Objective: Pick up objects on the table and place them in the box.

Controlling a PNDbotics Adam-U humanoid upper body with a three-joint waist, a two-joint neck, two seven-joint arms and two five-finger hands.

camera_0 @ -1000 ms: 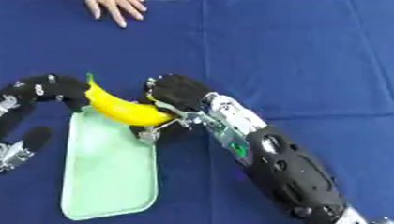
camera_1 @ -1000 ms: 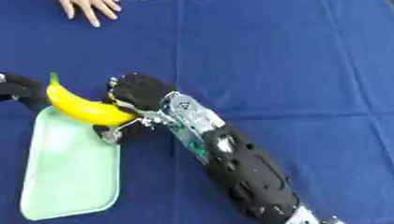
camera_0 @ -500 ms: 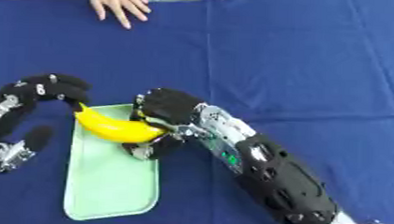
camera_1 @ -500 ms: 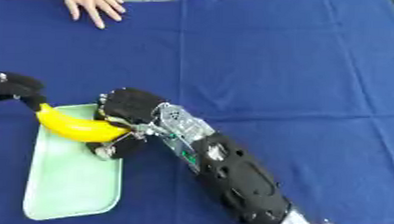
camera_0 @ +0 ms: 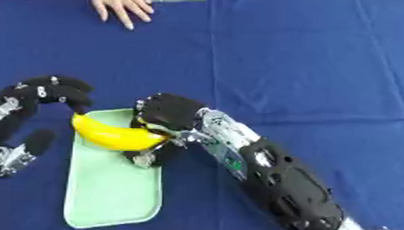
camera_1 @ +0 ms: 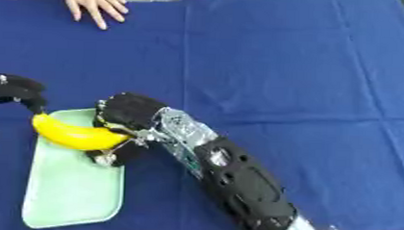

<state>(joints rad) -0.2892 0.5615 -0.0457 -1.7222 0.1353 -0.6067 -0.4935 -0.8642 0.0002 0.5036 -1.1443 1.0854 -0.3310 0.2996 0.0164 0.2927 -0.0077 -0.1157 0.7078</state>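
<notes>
One pale green tray [camera_0: 110, 195] lies on the near left of the blue tablecloth [camera_0: 308, 67]. One yellow banana [camera_0: 116, 135] sits over the tray's far end. The right hand [camera_0: 165, 118] has its fingers curled around the banana's right end. The left hand [camera_0: 46, 93], at the far left, is curled by the banana's left tip; I cannot tell if it touches. No writing shows.

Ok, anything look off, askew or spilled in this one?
Nothing spilled or damaged. The right hand holds the banana over the far end of the pale green tray, with the left hand curled at the banana's tip. The one mismatch: the container is a shallow tray, not a box.
</notes>
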